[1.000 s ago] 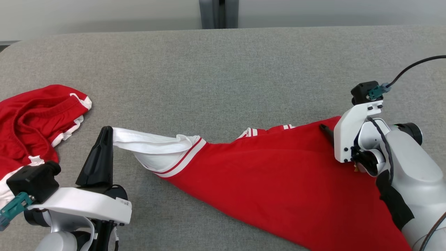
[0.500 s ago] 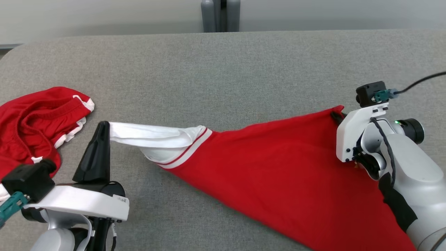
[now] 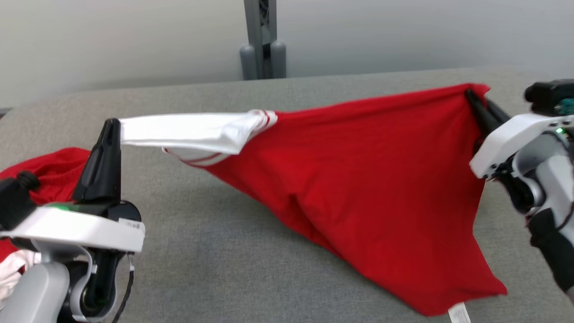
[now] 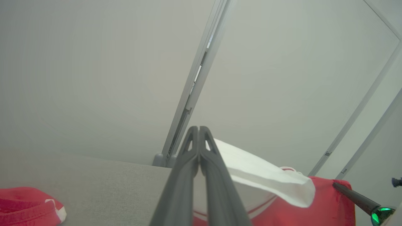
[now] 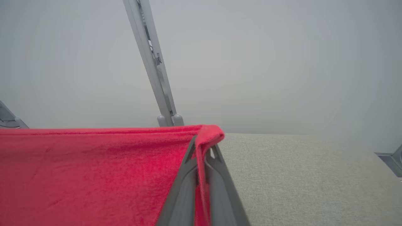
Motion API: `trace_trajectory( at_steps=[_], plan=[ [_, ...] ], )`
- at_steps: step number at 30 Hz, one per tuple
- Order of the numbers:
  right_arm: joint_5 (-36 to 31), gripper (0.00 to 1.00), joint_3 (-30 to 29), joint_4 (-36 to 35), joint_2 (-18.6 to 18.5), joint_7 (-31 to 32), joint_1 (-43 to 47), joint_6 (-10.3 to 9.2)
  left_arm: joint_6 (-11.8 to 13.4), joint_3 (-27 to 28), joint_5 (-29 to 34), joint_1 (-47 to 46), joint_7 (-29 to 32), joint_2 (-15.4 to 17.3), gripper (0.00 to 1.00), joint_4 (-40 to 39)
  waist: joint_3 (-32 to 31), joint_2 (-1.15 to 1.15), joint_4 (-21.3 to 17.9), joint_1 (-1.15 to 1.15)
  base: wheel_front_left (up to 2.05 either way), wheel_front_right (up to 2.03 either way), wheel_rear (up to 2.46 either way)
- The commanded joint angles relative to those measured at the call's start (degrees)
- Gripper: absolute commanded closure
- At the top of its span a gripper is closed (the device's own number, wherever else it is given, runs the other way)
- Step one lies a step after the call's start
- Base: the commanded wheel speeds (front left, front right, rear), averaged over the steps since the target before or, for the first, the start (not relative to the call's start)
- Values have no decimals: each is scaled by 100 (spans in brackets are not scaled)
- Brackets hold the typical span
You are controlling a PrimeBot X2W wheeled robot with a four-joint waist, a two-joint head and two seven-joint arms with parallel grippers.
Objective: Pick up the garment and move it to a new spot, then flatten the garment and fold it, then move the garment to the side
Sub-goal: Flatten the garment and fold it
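The garment (image 3: 358, 179) is a red shirt with a white, red-striped sleeve (image 3: 188, 132), stretched in the air over the grey table (image 3: 224, 269). My left gripper (image 3: 112, 123) is shut on the sleeve's end at the left. At the right, my right gripper (image 3: 471, 94) is shut on a red corner. The lower hem sags toward the table, with a white label (image 3: 459, 312) showing. In the left wrist view, my left gripper (image 4: 198, 128) pinches the white sleeve (image 4: 260, 175). The right wrist view has my right gripper (image 5: 202, 141) clamped on a fold of the red cloth (image 5: 94, 169).
A second red piece of clothing (image 3: 49, 166) with white trim lies crumpled at the table's left edge, behind my left wrist, and shows too in the left wrist view (image 4: 28, 204). A grey post (image 3: 260, 40) stands behind the table's far edge against a pale wall.
My right gripper has shut on the red corner. Both grippers have risen and lifted the garment off the table, pulling it taut. The camera has tilted upward.
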Motion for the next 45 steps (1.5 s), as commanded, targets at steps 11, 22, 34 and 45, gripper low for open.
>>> trace_trajectory(
  at_steps=[11,22,34,45],
  plan=[
    [588,100,-33,-1394,-848,-42,-77,-2,-296,-88,58,-1212,701,521,100,309,-721,0,-350,0,0,0,0],
    [1271,100,-101,-1787,-1197,272,-376,-2,-721,-448,526,-2603,1390,1059,100,732,-835,0,-363,0,0,0,0],
    [1372,100,183,-1566,-1157,316,-669,-2,-943,-603,777,-3509,1347,1018,100,1393,-603,0,-362,0,0,0,0],
    [603,100,691,-55,-133,-117,-2426,-2,-1524,-1089,1676,-5688,355,424,100,3597,694,0,-262,0,0,0,0]
  ],
)
